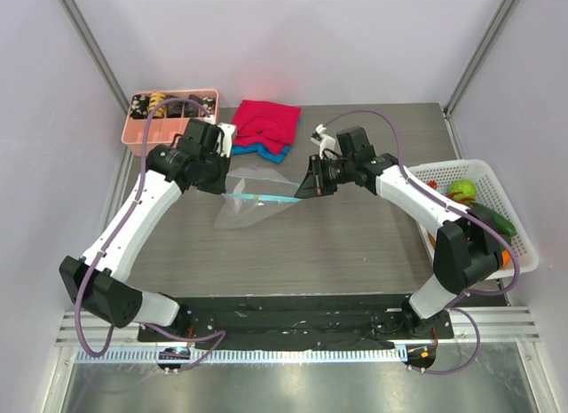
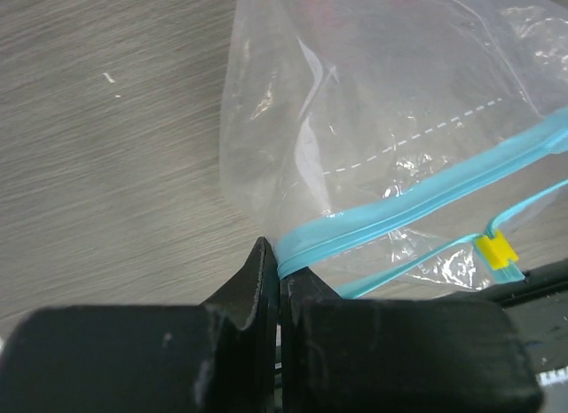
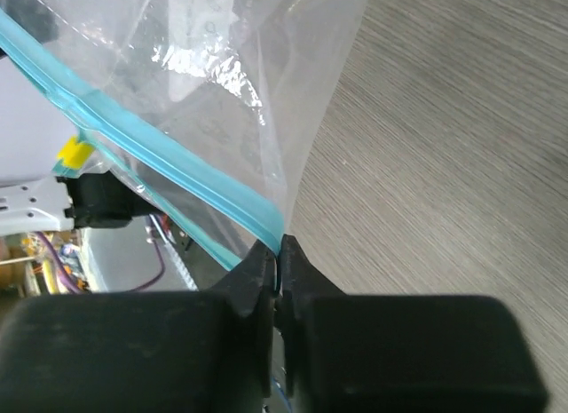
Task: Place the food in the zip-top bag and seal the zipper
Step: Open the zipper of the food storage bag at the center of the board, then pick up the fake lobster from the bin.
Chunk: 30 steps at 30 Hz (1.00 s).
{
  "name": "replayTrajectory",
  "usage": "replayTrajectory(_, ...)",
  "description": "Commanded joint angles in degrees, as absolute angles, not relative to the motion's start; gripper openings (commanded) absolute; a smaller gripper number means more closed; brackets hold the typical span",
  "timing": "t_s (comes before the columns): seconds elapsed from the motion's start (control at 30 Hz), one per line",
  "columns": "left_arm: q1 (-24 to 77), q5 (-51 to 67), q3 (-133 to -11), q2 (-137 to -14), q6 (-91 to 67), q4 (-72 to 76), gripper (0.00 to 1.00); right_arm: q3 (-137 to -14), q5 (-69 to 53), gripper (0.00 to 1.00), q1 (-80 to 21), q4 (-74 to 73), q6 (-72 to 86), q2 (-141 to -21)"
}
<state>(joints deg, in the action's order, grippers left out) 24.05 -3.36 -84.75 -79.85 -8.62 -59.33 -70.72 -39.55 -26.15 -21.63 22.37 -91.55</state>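
Left fingers (image 2: pixel 254 289), right fingers (image 3: pixel 257 280) tight on zipper (image 2: pixel 426 197)

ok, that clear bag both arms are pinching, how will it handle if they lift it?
Probably floppy: the zip-top bag sags and creases below the zipper, which is pinched at its ends by the left gripper and right gripper. Likely very light, since it looks empty. The glossy film might slip from such narrow pinches.

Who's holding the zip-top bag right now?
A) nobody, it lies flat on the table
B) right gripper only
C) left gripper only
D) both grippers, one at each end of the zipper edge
D: the left gripper and the right gripper are each shut on an end of the teal zipper, with the zip-top bag spanning between them.
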Motion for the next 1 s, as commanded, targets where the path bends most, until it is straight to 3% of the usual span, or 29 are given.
replayTrajectory(0.0,23.29,-1.06,-87.19,-80.68,-9.74,-61.7,0.0,-74.61,-36.39,0.2,-25.05,-29.7,11.8,-91.05)
replayTrajectory(0.03,23.29,-0.53,-87.45,-81.47,-10.71,-60.13,0.0,-77.14,-35.43,0.28,-25.05,-32.75,10.3,-91.05)
replayTrajectory(0.07,23.38,0.17,-87.54,-82.0,-11.42,-59.25,0.0,-78.39,-34.29,0.47,-24.87,-34.52,8.8,-90.79)
replayTrajectory(0.17,23.38,3.59,-86.84,-83.76,-13.97,-55.64,0.0,-83.05,-32.44,0.8,-22.25,-42.34,0.72,-89.83)
replayTrajectory(0.27,23.47,5.01,-85.52,-85.07,-15.29,-53.0,0.0,-88.05,-32.78,0.87,-16.8,-50.43,-5.0,-89.21)
replayTrajectory(0.43,23.73,6.06,-83.32,-86.4,-17.22,-49.49,0.0,-97.9,-30.41,0.94,-3.63,-64.41,-12.82,-89.91)
replayTrajectory(0.67,24.43,8.0,-82.7,-87.89,-17.75,-46.67,0.0,-106.69,-32.17,0.93,19.4,-73.47,-19.32,-93.86)
replayTrajectory(0.97,24.78,7.73,-82.63,-88.77,-16.18,-47.03,0.0,-105.57,-19.26,0.75,26.19,-75.41,-27.77,-98.78)
